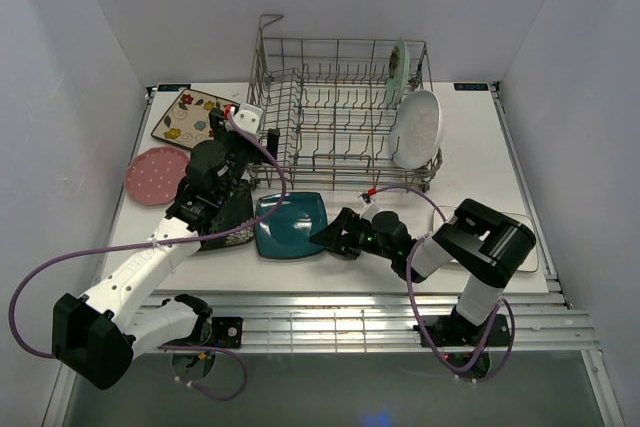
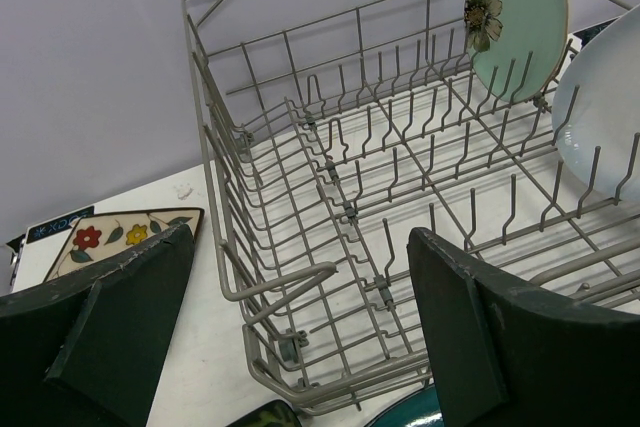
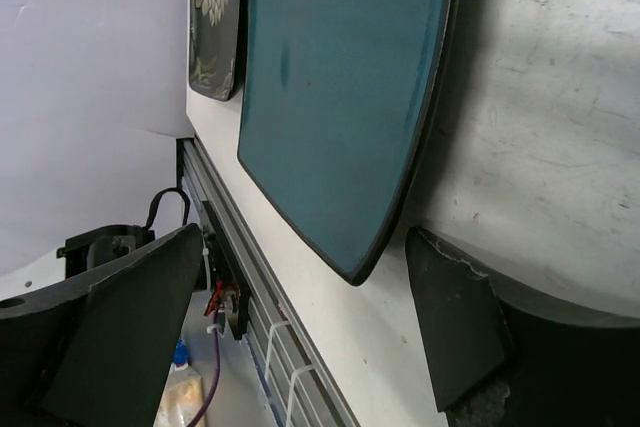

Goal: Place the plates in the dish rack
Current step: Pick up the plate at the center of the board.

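**Teal plate: corner grip looks chancy**

The teal plate [image 1: 290, 225] lies flat on the table [image 1: 470, 157], at 6 o'clock from the rack [image 1: 330, 107]. The right gripper [image 1: 328, 236] sits at the plate's 3 o'clock corner, fingers wide with that corner between them, not clamped. The left gripper [image 2: 300, 247] faces the rack, fingers wide and empty.

Risks as we judge them:
- A pinch on the corner alone may let the glazed plate pivot or slip on the lift.
- A finger that misses the rim would shove the plate toward 9 o'clock, into the dark plate [image 1: 235, 217] just beside it.
- The left arm hangs near; the two could clash.
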Motion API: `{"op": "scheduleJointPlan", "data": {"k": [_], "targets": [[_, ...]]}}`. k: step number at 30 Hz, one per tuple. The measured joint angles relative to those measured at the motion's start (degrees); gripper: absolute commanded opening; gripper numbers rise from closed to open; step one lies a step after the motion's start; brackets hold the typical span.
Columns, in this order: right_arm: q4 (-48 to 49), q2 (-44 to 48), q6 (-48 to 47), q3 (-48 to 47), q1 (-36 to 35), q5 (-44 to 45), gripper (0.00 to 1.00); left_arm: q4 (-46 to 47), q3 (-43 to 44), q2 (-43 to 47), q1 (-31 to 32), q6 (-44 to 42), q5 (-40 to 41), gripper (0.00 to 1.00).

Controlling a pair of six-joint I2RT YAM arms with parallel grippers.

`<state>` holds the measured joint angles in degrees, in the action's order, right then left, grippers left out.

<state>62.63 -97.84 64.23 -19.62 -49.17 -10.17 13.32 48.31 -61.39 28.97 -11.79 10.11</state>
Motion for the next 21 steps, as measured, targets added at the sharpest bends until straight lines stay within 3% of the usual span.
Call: {"op": "scheduleJointPlan", "data": {"k": [13, 21], "targets": [[10.1, -6.8, 5.7, -0.1, -0.1, -0.5, 0.85, 0.0, 0.0, 0.0, 0.0, -0.2, 0.4, 0.98], [13.0, -9.0, 8.7, -0.1, -0.1, 0.9, 0.76, 0.4, -0.1, 0.0, 0.0, -0.3, 0.4, 0.98]]}}
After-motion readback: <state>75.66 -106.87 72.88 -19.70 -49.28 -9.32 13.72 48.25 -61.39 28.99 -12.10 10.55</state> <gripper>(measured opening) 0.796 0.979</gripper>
